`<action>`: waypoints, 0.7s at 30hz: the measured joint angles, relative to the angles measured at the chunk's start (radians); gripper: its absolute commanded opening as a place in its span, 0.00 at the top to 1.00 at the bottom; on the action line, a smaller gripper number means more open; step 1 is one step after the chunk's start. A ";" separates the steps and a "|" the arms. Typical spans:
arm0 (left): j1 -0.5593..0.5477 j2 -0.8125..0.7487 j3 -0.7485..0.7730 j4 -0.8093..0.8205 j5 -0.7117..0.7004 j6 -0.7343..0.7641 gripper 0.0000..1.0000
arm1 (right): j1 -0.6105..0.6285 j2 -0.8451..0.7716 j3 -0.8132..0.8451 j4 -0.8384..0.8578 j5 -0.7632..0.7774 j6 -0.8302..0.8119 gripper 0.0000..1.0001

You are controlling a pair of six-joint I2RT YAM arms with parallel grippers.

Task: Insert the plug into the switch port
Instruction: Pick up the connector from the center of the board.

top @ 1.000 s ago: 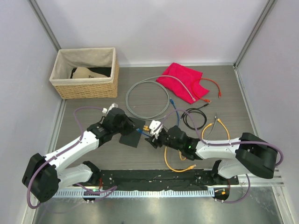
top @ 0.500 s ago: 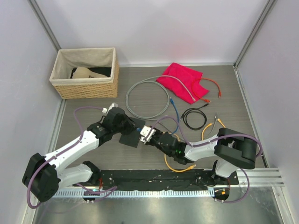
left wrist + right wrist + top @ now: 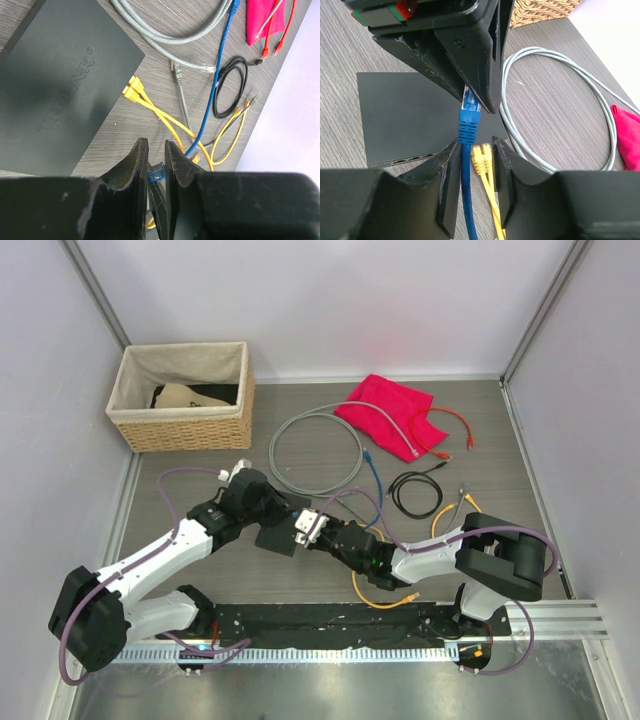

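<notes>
The switch (image 3: 50,90) is a flat dark grey box lying on the table, seen also in the right wrist view as the switch (image 3: 410,115) with its row of sockets along the near edge. My left gripper (image 3: 156,145) is shut on the blue plug (image 3: 156,172) and holds it just above the switch (image 3: 275,537). My right gripper (image 3: 475,145) is open around the blue cable (image 3: 466,190) just below the plug (image 3: 470,107). Its left jaw touches the cable; the right jaw stands apart. In the top view the left gripper (image 3: 290,512) and right gripper (image 3: 312,525) meet.
Two yellow plugs (image 3: 481,157) lie at the switch's corner. Behind are a grey cable coil (image 3: 315,450), a black cable (image 3: 415,495), a red cloth (image 3: 385,405) with an orange cable (image 3: 455,430), and a wicker basket (image 3: 180,395) at the back left.
My right gripper has moved left up to the left gripper, and its jaws have narrowed around the blue cable. The left arm has stayed still with the plug.
</notes>
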 measured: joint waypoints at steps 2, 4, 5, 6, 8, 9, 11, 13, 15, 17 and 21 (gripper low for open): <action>0.000 0.002 0.000 0.000 -0.001 0.000 1.00 | 0.000 0.000 0.002 -0.004 -0.002 0.000 0.61; 0.000 0.004 0.000 0.000 -0.003 0.000 1.00 | 0.000 0.003 0.005 -0.008 -0.003 -0.001 0.59; 0.000 0.005 0.000 -0.002 -0.004 0.002 1.00 | 0.000 0.007 0.007 -0.009 -0.004 -0.001 0.59; 0.000 0.006 0.000 -0.003 -0.005 0.003 1.00 | 0.000 0.010 0.009 -0.010 -0.004 -0.001 0.57; 0.000 0.007 0.000 -0.004 -0.007 0.003 1.00 | 0.000 0.011 0.012 -0.014 -0.006 -0.001 0.56; 0.000 0.007 0.000 -0.003 -0.004 0.003 1.00 | 0.000 0.011 0.014 -0.014 -0.011 0.000 0.56; -0.003 0.008 0.000 -0.003 0.006 0.002 1.00 | 0.000 0.011 0.027 -0.007 -0.025 0.000 0.55; -0.003 0.009 0.000 -0.002 0.008 0.001 1.00 | 0.000 0.011 0.034 -0.002 -0.031 0.002 0.56; -0.001 0.011 0.000 -0.002 0.008 0.000 1.00 | 0.000 0.011 0.035 0.001 -0.035 0.003 0.58; -0.001 0.012 0.000 -0.002 0.008 0.000 1.00 | 0.000 0.011 0.035 0.001 -0.035 0.003 0.59; -0.001 0.013 0.000 -0.002 0.008 0.000 1.00 | 0.000 0.011 0.035 0.001 -0.032 0.003 0.62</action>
